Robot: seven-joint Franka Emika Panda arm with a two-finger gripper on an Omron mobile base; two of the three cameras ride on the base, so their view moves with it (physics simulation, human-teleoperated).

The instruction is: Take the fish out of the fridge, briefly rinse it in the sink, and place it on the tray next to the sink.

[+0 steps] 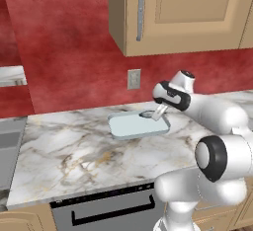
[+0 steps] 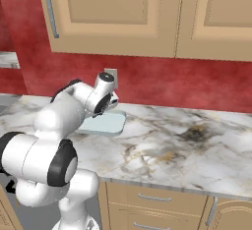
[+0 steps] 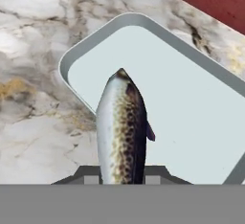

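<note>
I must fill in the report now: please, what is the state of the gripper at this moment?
Gripper: jaws closed on the fish, holding it over the tray.

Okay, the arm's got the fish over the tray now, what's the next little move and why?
Probably lower a touch, then open the pincer. In the hand view the fish is clamped between the fingertips, hanging over the tray near one rounded corner, above its pale floor. In the left base view the pincer sits at the tray's far right edge, so nudging inward first may be safer.
</note>
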